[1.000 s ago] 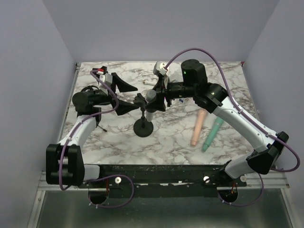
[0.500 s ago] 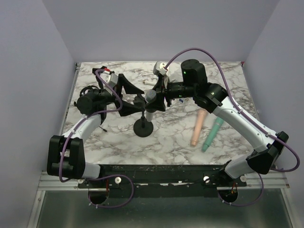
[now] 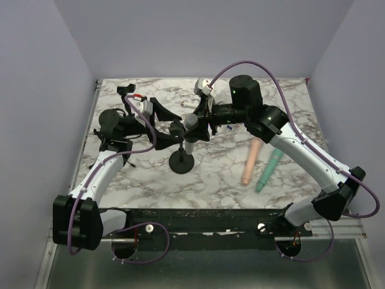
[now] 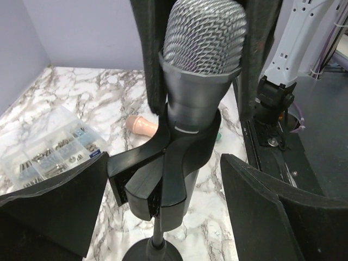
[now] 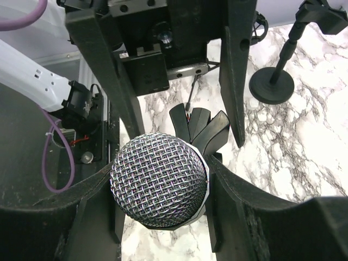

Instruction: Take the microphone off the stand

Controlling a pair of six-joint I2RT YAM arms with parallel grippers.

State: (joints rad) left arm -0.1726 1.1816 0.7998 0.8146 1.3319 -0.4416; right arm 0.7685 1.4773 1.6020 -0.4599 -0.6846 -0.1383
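Grey mic [image 4: 202,49], white band [image 4: 187,129], maybe label

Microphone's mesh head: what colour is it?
Silver-grey wire mesh microphone head; clearest in the right wrist view.

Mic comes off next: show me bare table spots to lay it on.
Free: white marble table between the round black stand base and the peach cylinder; also the near-left strip beside that base. Crowded: the centre, where the left gripper and right gripper flank the silver-mesh microphone, and by the teal marker.
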